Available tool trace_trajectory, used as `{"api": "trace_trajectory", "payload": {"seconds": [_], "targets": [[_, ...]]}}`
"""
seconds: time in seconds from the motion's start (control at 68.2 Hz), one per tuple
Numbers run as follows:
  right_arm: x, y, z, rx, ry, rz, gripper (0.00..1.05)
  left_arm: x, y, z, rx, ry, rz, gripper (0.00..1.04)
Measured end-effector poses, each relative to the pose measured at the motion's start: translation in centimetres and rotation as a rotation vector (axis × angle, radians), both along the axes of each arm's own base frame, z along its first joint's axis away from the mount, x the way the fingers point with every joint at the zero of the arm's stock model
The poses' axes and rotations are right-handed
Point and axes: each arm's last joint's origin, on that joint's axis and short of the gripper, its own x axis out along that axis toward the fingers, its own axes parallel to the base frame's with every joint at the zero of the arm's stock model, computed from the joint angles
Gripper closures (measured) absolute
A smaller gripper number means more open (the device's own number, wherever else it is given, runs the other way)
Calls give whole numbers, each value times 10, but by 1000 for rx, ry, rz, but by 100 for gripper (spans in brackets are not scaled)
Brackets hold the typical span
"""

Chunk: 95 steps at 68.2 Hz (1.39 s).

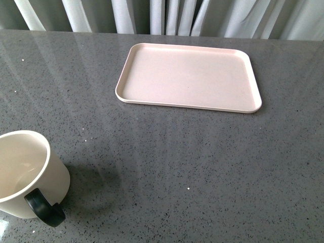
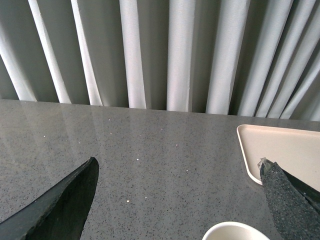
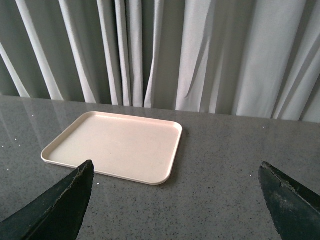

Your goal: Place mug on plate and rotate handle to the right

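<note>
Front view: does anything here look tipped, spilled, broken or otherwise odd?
Nothing stands out. The mug stands upright on the table with no spill around it, and the plate lies flat, with no visible damage.

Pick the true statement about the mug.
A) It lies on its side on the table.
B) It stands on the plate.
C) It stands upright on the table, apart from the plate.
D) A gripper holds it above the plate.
C: the mug sits upright on the grey table at the near left, well apart from the plate, which holds nothing.
</note>
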Motion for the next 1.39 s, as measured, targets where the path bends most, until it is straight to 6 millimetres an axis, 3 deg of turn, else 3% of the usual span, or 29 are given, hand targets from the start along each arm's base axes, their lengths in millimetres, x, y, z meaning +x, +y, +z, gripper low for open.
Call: {"api": "trace_trajectory", "payload": {"seconds": [0.616, 0.66, 0.734, 0.792, 0.939, 1.101, 1.394], "targets": [[0, 0, 0, 0, 0, 0, 9, 0, 0, 0, 0, 0, 0, 9], [0, 0, 0, 0, 0, 0, 9, 0, -1, -1, -45, 88, -28, 9], [0, 0, 0, 0, 0, 1, 9, 3, -4, 7, -177, 452, -37, 9], [0, 0, 0, 0, 0, 0, 9, 12, -7, 13, -239, 604, -23, 9], [0, 0, 0, 0, 0, 0, 9, 42, -11, 24, -223, 681, -20, 9], [0, 0, 0, 0, 0, 0, 9, 68, -2, 10, -171, 802, 35, 9], [0, 0, 0, 0, 0, 0, 9, 82, -5, -13, -101, 927, 50, 9]]}}
